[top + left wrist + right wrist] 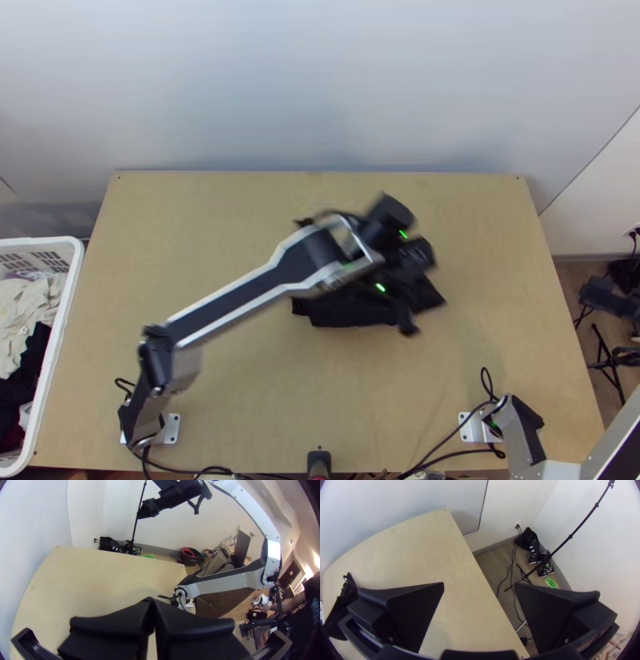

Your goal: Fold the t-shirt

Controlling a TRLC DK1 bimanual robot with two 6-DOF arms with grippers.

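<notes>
A black t-shirt [352,313] lies in a compact, folded or bunched heap at the table's middle, partly hidden beneath the left arm; its edge shows as dark cloth [340,610] in the right wrist view. Over the cloth's right part is my left gripper [405,306], blurred in the top view. In its own wrist view the left gripper [151,603] is shut, its tips together with no cloth visible between them. My right gripper [610,298] hangs beyond the table's right edge, away from the shirt. Its wrist view shows the right gripper [479,585] wide open with nothing between its fingers.
A white basket [68,320] of clothes stands against the table's left side. Bare wood [200,224] surrounds the cloth. Cables [448,440] run along the near edge, where a small black device [318,462] stands. A tripod [570,536] rises beyond the right edge.
</notes>
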